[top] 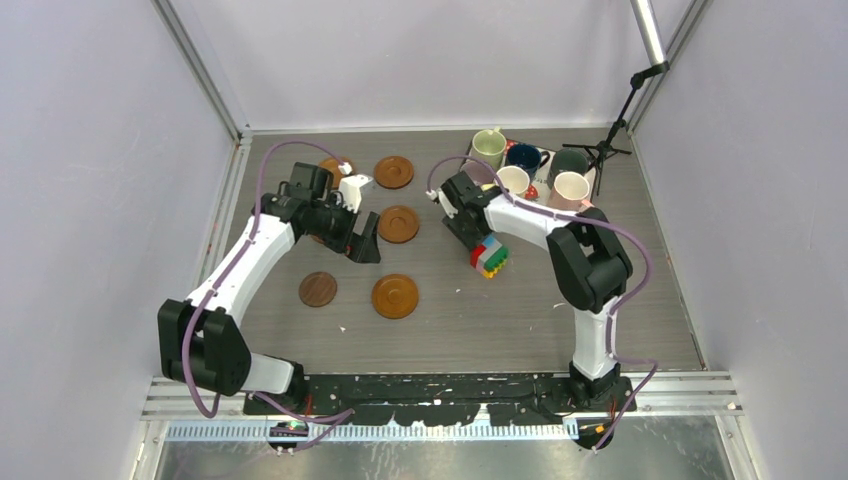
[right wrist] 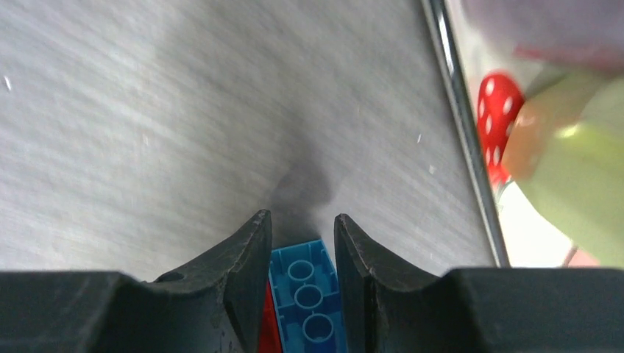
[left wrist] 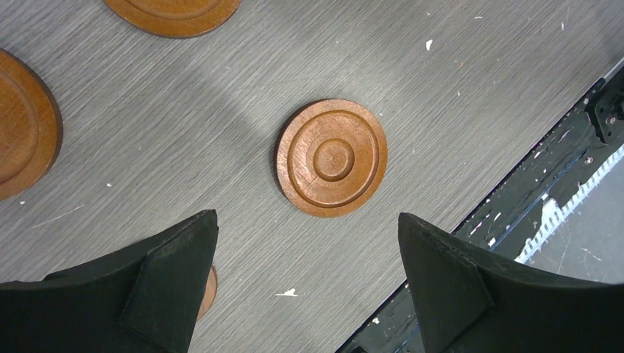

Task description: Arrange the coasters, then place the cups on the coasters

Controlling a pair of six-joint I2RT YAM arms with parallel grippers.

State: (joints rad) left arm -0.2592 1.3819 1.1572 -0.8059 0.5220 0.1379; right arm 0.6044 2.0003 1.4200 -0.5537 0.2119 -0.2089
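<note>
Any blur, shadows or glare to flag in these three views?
Right wrist: the block toy is sharp, but the table is smeared and the tray and cup at right are badly out of focus. Left wrist: crisp, grooves clear on the coaster, a soft shadow band across the table. Top external: even light, only the lamp strip blown out.

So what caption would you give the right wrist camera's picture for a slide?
Right hand grips the multicoloured block toy over the grey table, strawberry-print tray at the right edge.
</note>
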